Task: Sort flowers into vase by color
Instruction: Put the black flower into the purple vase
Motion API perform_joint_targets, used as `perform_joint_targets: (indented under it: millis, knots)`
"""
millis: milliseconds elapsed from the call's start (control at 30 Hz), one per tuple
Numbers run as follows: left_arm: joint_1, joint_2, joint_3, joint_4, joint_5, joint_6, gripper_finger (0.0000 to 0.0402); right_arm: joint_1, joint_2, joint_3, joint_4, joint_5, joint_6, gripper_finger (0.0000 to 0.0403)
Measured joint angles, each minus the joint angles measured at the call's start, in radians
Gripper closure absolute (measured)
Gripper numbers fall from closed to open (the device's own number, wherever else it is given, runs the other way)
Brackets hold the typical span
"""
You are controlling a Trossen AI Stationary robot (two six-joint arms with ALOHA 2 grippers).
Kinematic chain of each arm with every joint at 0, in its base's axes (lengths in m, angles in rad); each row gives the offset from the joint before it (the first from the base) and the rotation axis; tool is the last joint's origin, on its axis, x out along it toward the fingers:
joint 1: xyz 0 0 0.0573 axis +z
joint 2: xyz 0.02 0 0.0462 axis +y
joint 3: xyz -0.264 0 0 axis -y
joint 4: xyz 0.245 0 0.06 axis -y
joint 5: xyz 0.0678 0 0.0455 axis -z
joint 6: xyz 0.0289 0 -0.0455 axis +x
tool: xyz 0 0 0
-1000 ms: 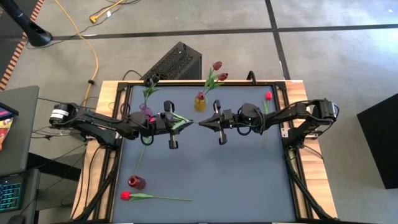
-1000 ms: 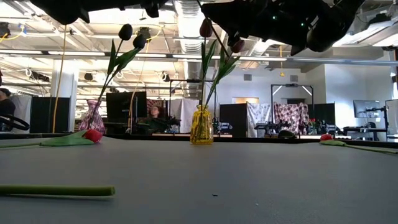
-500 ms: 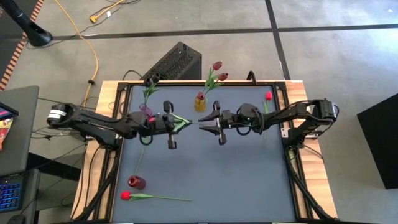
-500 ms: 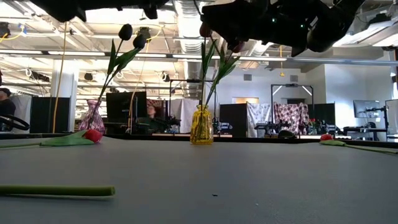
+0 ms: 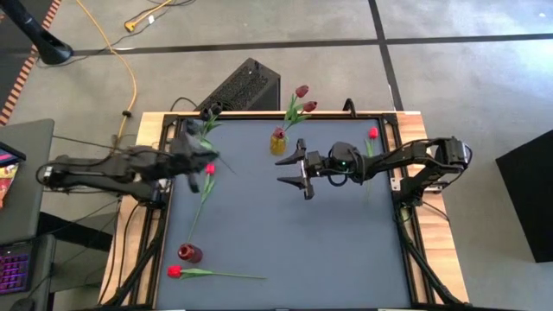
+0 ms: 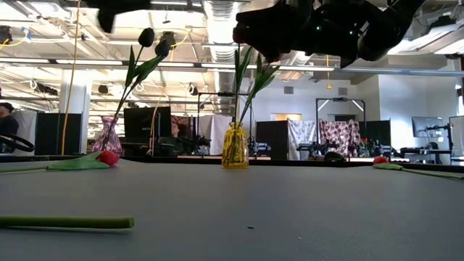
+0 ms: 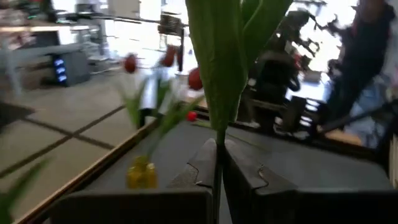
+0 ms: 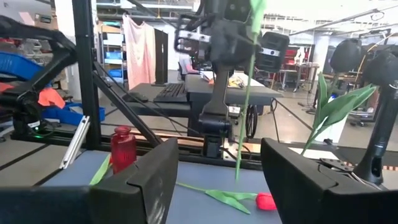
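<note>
My left gripper (image 5: 206,157) stands over the table's left side, shut on a tulip's green stem (image 8: 242,124); a broad leaf (image 7: 217,56) rises above the fingers and the head is out of sight. My right gripper (image 5: 287,173) hovers open at mid-table, facing left, with nothing between its fingers (image 8: 143,180). A yellow vase (image 5: 278,141) at the far middle holds maroon tulips (image 5: 301,91). A purple vase (image 6: 107,138) holds dark tulips. Red tulips lie flat on the table on the left (image 5: 209,169), at the near left (image 5: 174,271) and at the far right (image 5: 372,134). My left gripper pinches the tulip's thin stem (image 7: 216,163) between its two fingers, just below the broad leaf. The fingers come level from the table's left and lie across the stem. The stem stands upright, and its lower part (image 8: 238,163) hangs free below the fingers.
A red vase (image 5: 189,253) stands near the front left. The table's raised dark frame (image 5: 394,155) runs along its edges. A black box (image 5: 242,86) sits on the floor behind the table. The room beyond holds desks and screens.
My right gripper has opened and let go of the tulip, staying where it was. My left gripper, still shut on the stem, has drawn back toward the table's left edge with the tulip, away from the right gripper, and has turned.
</note>
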Motion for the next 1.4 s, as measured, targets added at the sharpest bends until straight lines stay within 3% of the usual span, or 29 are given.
perform_joint_targets:
  millis: [233, 467, 1167, 1400]
  knots:
    - [0.000, -0.237, 0.000, -0.256, -0.267, -0.092, 0.0401, 0.000, 0.000, 0.000, -0.005, 0.000, -0.002, 0.0148]
    - [0.000, -0.302, 0.000, -0.423, -0.437, -0.154, 0.0401, 0.000, 0.000, 0.000, -0.005, 0.000, -0.002, 0.0148]
    - [0.000, -0.302, 0.065, -0.584, -0.583, -0.145, 0.0401, 0.000, 0.000, 0.000, -0.008, 0.001, -0.003, 0.0148]
    - [0.000, -0.302, 0.065, -0.580, -0.585, -0.136, 0.0401, 0.000, 0.000, 0.000, -0.008, 0.001, -0.002, 0.0148]
